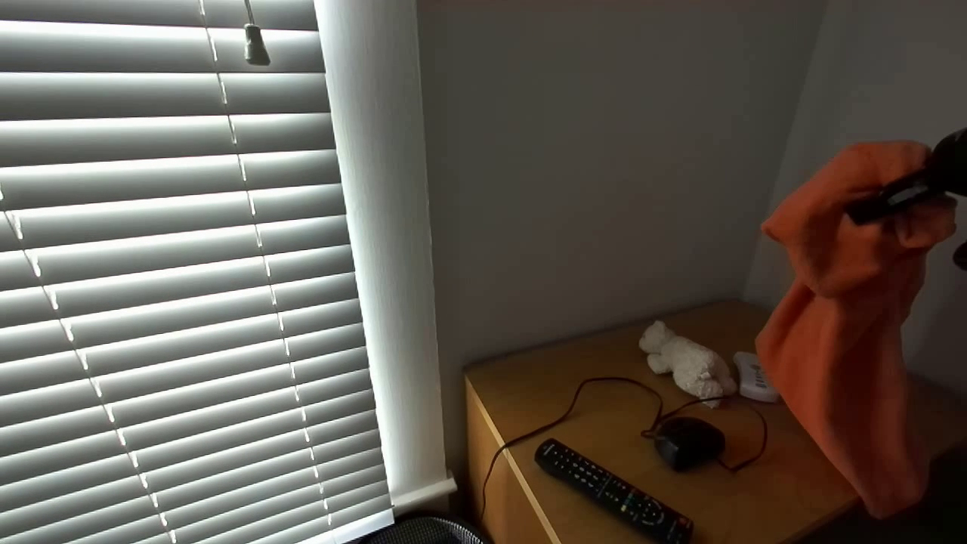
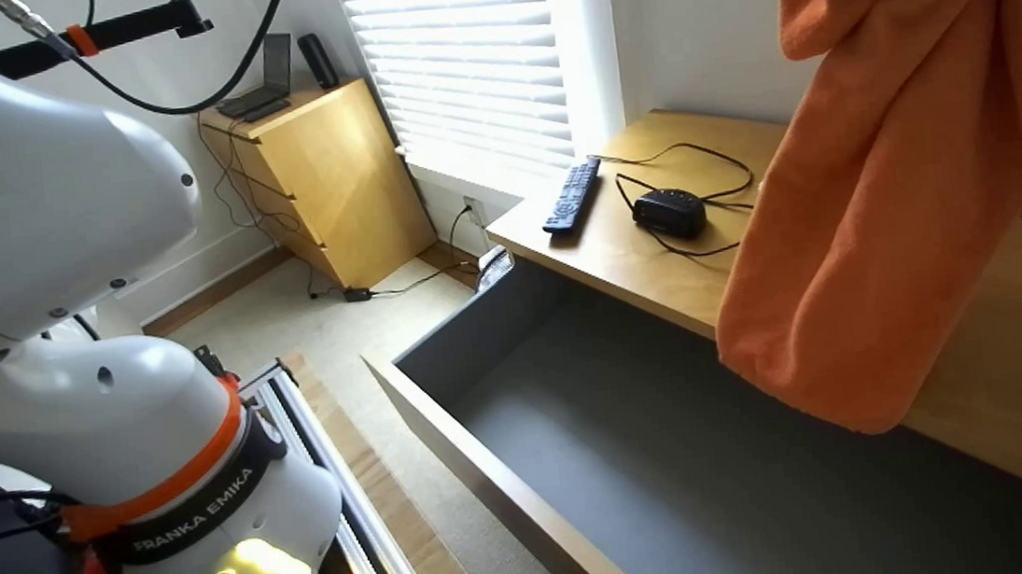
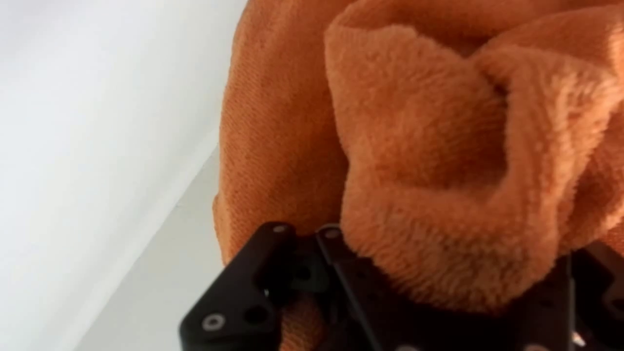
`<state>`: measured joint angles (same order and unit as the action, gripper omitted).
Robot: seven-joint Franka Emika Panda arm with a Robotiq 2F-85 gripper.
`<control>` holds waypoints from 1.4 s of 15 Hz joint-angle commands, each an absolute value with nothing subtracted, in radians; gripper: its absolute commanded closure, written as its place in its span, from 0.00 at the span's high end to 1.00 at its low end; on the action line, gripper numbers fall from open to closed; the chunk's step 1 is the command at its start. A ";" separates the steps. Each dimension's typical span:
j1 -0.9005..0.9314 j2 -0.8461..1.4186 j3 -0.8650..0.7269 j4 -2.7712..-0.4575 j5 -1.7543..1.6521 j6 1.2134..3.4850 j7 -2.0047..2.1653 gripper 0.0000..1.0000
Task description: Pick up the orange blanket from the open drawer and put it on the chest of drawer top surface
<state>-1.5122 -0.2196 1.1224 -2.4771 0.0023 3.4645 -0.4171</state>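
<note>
The orange blanket [image 1: 846, 370] hangs bunched from my gripper [image 1: 861, 211] at the right of an exterior view. It also hangs at the upper right in an exterior view [image 2: 880, 223] and fills much of the wrist view [image 3: 429, 122]. My gripper is shut on it; folds hide the fingertips in the wrist view. The chest of drawers' wooden top [image 1: 544, 389] also shows in an exterior view [image 2: 631, 266]. The open drawer [image 2: 504, 503] has a grey interior with nothing visible in it. The blanket's lower end overlaps the chest's front edge in view; I cannot tell if it touches.
On the chest top lie a black remote [image 1: 612, 491], a black clock-like device [image 1: 689, 443] with a looping cable, a white stuffed toy [image 1: 687, 363] and a white device [image 1: 754, 378]. Window blinds [image 1: 166, 264] stand beside it. Another chest [image 2: 351, 180] carries a laptop [image 2: 270, 76].
</note>
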 commanded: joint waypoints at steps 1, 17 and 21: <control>-1.624 -0.211 1.197 -2.359 -0.001 3.393 -0.466 0.00; -2.611 -0.286 2.143 -2.105 -0.028 3.389 -0.421 0.00; -2.493 -0.351 2.028 -2.141 -0.030 3.441 -0.347 0.00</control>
<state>-2.4926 -0.2856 2.0452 -2.1494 -0.0172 3.3869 -0.4163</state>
